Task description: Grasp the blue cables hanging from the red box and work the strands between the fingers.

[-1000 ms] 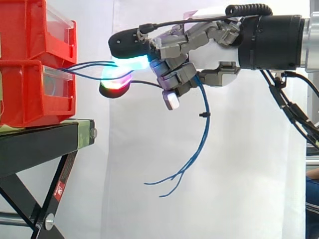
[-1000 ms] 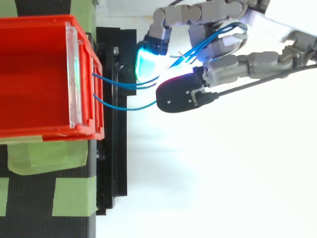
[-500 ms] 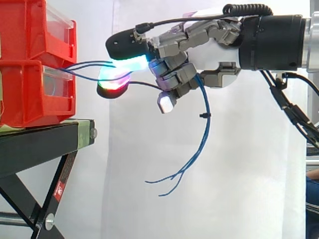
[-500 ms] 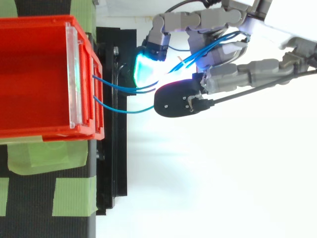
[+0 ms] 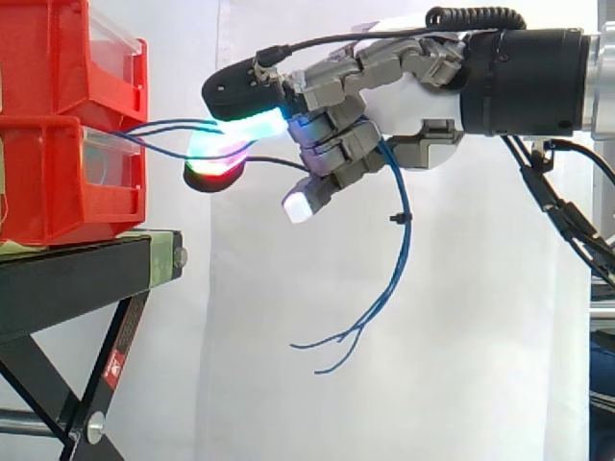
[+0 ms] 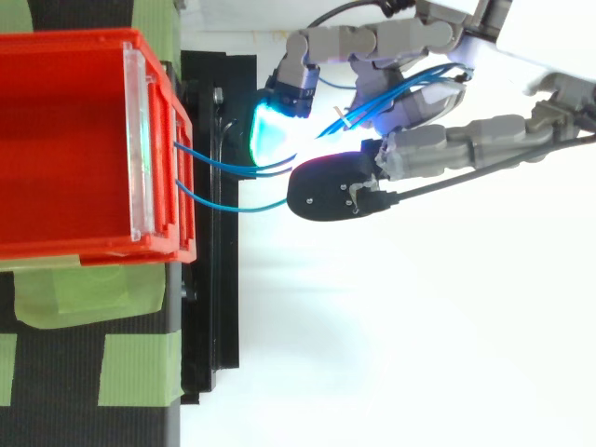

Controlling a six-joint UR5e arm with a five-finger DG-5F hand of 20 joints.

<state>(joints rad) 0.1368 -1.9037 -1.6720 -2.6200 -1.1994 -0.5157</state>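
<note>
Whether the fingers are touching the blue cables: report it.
Touching. The side view shows the blue cables running from the red box in between the hand's curled fingers and out below them.

red bins point(image 5: 48, 182) | blue cables point(image 6: 237, 208) | grey hand point(image 5: 384, 82) | cyan-green pads point(image 6: 270, 135) | black stand point(image 5: 67, 288) | white curtain point(image 5: 288, 413)

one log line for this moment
hand: shut on thin blue cables | cables run from lower red plastic bin | loose ends hang below hand
</note>
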